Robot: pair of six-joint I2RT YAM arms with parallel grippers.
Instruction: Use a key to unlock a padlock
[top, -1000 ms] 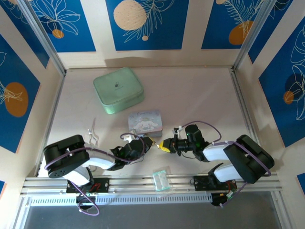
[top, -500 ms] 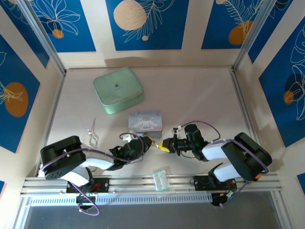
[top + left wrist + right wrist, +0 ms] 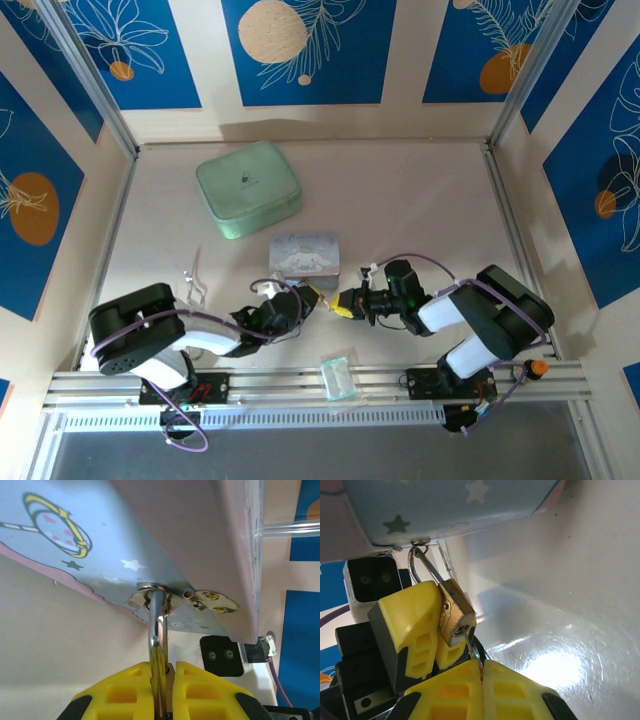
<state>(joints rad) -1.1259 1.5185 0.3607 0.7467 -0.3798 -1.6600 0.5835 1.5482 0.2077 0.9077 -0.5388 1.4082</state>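
A: Overhead, arm poses?
B: Both arms folded low over the worktop [image 3: 420, 200]; left claw [image 3: 312, 298] and right claw [image 3: 347, 303] nose to nose below the cartoon box [image 3: 305, 254].
A: Left wrist?
B: Left claw pinching the padlock [image 3: 159, 642], shackle through the box's hasp [image 3: 150, 591].
A: Right wrist?
B: Right claw pinching the key [image 3: 472, 647], blade meeting the padlock's underside.

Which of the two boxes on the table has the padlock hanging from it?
The light blue cartoon box, the nearer one; the padlock hooks through its hasp. The plain mint-green case sits farther back.
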